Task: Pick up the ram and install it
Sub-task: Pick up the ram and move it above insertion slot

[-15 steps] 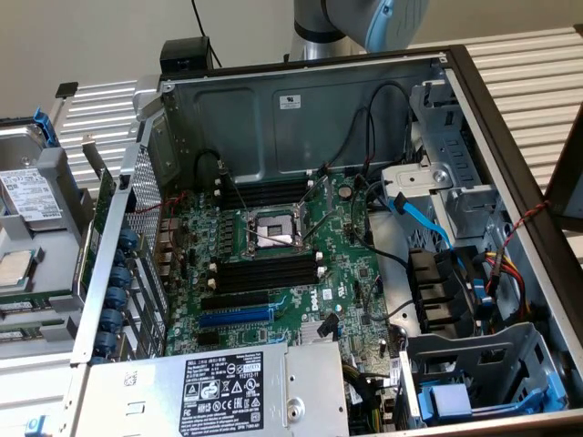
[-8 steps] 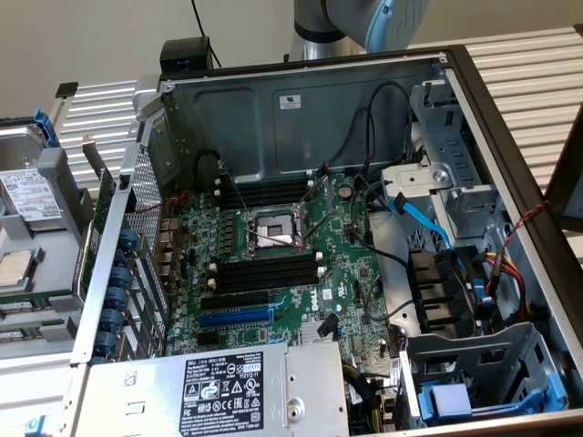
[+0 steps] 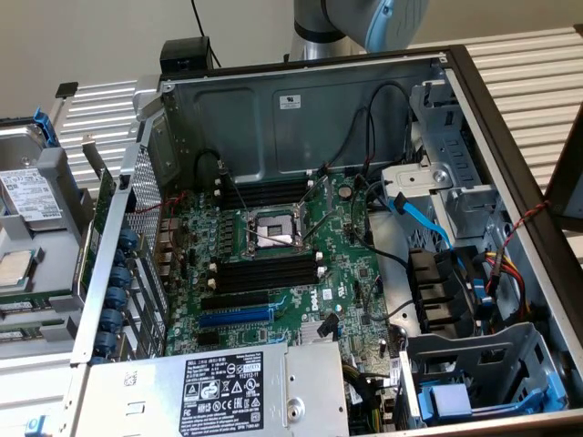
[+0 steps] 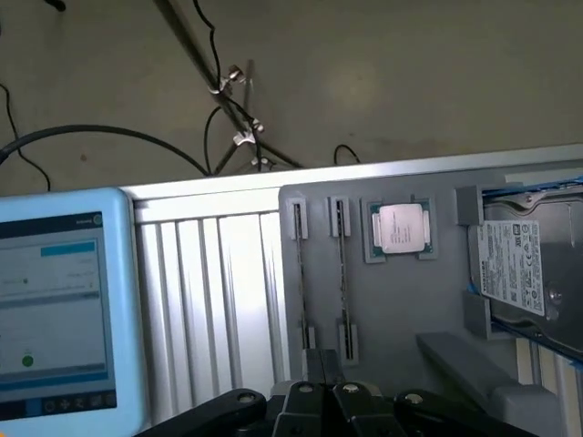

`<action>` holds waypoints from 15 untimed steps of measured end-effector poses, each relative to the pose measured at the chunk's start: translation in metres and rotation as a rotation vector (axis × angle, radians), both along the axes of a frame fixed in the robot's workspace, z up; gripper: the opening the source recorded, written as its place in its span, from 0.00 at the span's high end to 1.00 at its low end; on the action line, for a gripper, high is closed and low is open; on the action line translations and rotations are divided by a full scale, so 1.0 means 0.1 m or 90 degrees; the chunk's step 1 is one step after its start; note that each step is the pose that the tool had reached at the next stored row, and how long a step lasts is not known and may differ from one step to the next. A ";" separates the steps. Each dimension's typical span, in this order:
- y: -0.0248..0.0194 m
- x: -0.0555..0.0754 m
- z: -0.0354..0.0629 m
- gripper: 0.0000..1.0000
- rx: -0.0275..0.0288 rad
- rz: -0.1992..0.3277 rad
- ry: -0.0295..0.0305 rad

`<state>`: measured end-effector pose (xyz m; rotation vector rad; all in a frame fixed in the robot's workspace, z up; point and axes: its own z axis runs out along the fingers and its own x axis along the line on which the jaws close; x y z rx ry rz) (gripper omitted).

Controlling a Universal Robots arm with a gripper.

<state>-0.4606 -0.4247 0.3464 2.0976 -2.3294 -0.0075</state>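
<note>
Beige floor with loose black cables behind ribbed aluminium table (image 4: 209, 291). Flat grey plastic holder tray (image 4: 392, 309) lay on it. Ram (image 4: 342, 273), long thin circuit-board stick seen edge-on, stood in tray slot; second like stick (image 4: 299, 273) just beside it. Square silver processor chip (image 4: 399, 228) and white-labelled hard drive (image 4: 519, 264) sat in same tray. Black claw (image 4: 322, 373) hung near sticks' ends, fingers pressed together, gripping nothing. Exterior view: open grey computer case (image 3: 301, 109), green motherboard (image 3: 342, 264), long black memory slots (image 3: 269, 273).

Green motherboard (image 3: 351, 264), blue slot (image 3: 235, 318), grey tray (image 4: 392, 309), ram (image 4: 341, 273) seemingly dark, pale-blue tablet (image 4: 64, 309)
</note>
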 end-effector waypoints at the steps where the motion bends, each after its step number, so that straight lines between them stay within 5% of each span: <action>1: 0.001 -0.01 -0.014 0.89 -0.0003 0.000 -0.0001; 9: -0.002 -0.02 -0.082 0.89 -0.0006 0.004 0.0012; 15: -0.005 -0.02 -0.127 0.64 -0.0007 0.006 0.0013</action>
